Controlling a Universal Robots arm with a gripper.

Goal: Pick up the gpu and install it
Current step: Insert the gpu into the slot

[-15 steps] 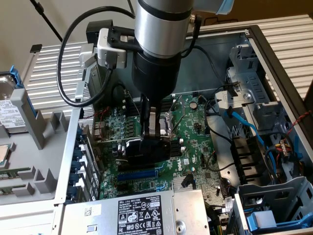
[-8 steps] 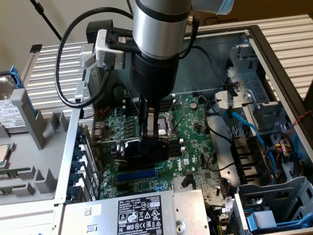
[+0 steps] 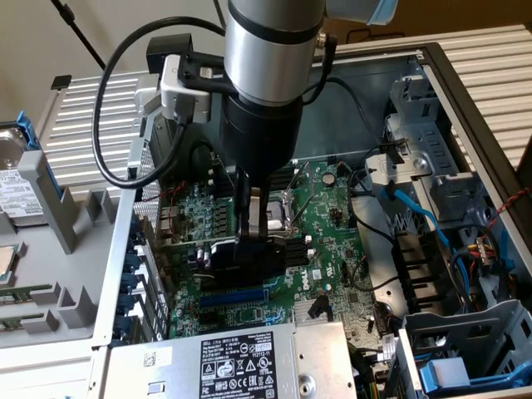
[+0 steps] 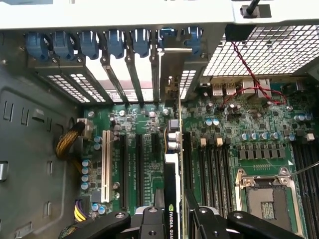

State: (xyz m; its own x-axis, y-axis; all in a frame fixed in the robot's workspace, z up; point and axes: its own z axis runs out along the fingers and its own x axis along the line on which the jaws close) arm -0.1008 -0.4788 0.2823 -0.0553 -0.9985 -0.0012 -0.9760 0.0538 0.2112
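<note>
Fingers (image 4: 204, 220) of end effector (image 4: 174, 223) clamp gpu (image 4: 172, 174) edgewise over motherboard (image 4: 249, 130).

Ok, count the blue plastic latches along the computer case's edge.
7 blue plastic latches, side by side in one row along the grey metal case's edge, beside its slot openings; others may be hidden.

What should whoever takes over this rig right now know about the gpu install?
Gripper: shut on the gpu, which is held on edge.
Where: the gpu stands upright over the motherboard inside the open case, among the expansion slots. Its far end points toward the blue latches.
Done: gpu picked up and brought to the slots.
Left: cannot tell whether it is seated; not yet released.
</note>
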